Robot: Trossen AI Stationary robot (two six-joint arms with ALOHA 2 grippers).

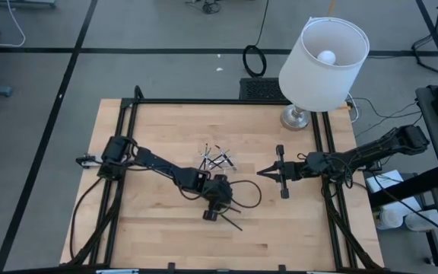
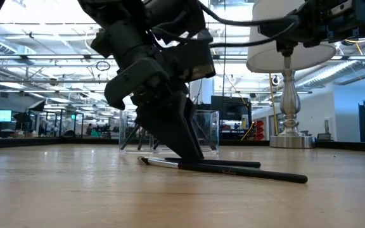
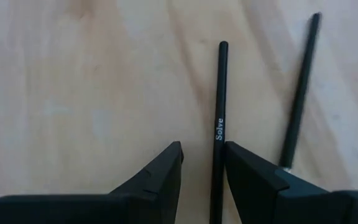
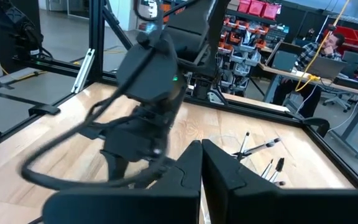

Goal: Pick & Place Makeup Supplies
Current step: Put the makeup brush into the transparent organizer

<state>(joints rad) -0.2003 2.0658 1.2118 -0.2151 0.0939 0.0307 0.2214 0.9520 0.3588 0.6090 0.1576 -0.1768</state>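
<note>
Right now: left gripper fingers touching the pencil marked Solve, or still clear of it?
Cannot tell. In the left wrist view the Solve pencil lies between the left gripper fingers; one side shows a sliver of wood, the other looks flush with the finger.

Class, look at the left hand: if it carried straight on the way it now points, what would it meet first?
The left hand points down at the wooden table with its fingers apart, straddling a dark pencil marked "Solve". It would probably meet that pencil and the tabletop almost at once; it already looks very close.

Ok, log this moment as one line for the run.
left gripper: down at table, open astride black pencil | second pencil: beside it | right gripper: shut, waiting mid-table | clear tray: holds other sticks
</note>
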